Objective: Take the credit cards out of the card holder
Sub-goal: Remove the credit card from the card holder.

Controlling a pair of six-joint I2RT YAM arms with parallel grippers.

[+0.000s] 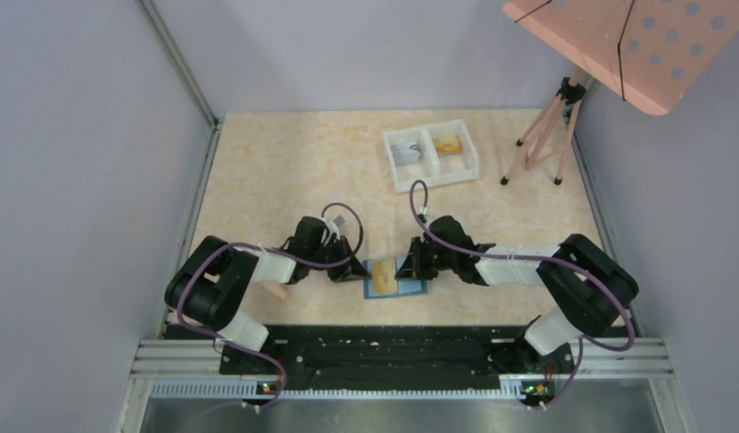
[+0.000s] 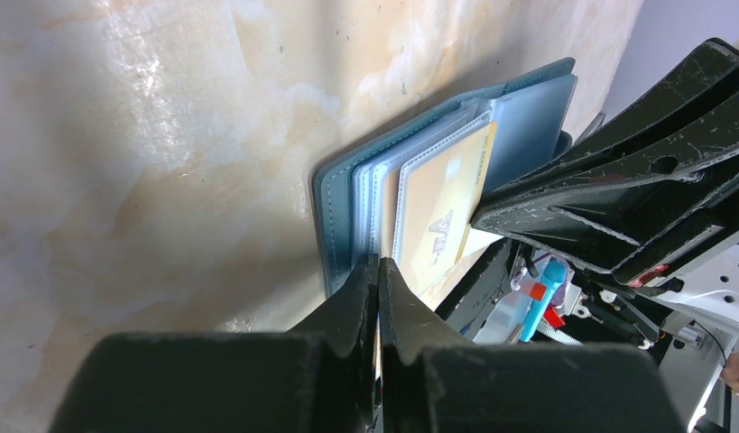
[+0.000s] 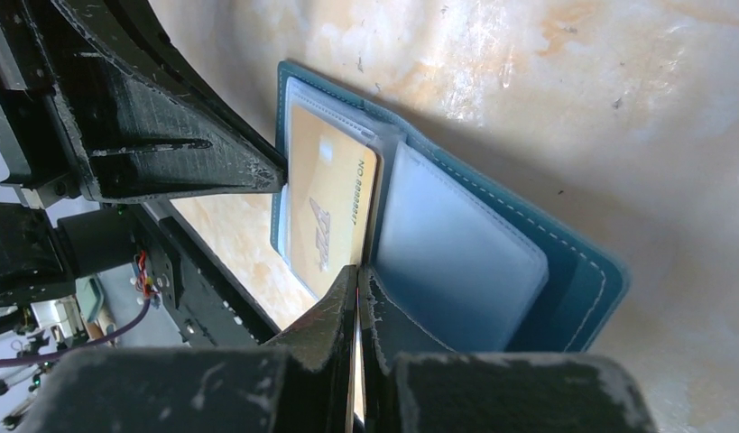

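Your left gripper (image 2: 377, 287) is pressed together, its tips at the near edge of the open card holder (image 2: 346, 194), which lies flat just ahead of it. Your right gripper (image 3: 358, 287) is pressed together too, its tips meeting at the near edge of the gold card (image 3: 327, 212). The view is too tight to say whether it has nipped the card or only the clear sleeve. The card's long axis runs across the right gripper's reach, and pulling to the right should slide it out. The right gripper is nearer the card, and the left looks placed to pin the card holder.
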